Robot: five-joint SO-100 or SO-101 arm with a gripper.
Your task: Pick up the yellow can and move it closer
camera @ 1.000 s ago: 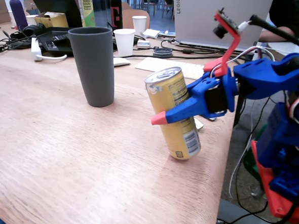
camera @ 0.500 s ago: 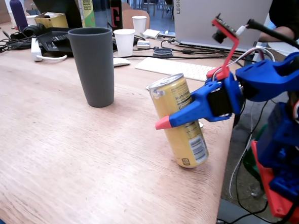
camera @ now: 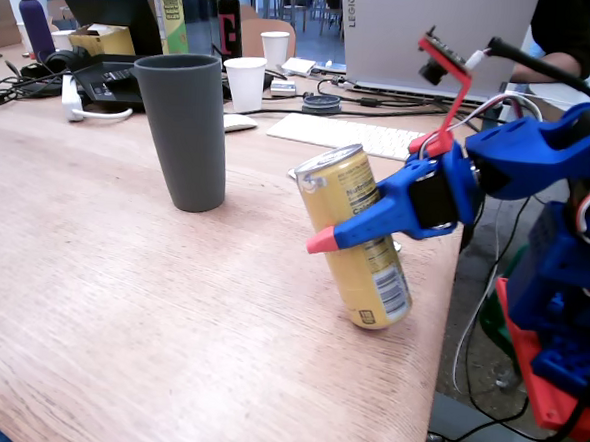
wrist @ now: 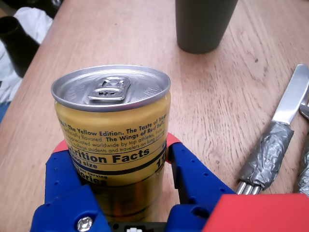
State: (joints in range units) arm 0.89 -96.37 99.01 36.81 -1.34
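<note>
Yellow can (camera: pixel 355 240) tilted, one, clamped in end effector (camera: pixel 324 241), one grey cup (camera: pixel 185 130).

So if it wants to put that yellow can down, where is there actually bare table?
In the fixed view, the wooden table is bare in front of the grey cup and left of the yellow can, which the hand holds tilted. The far edge is crowded: paper cups, a keyboard, cables.
</note>
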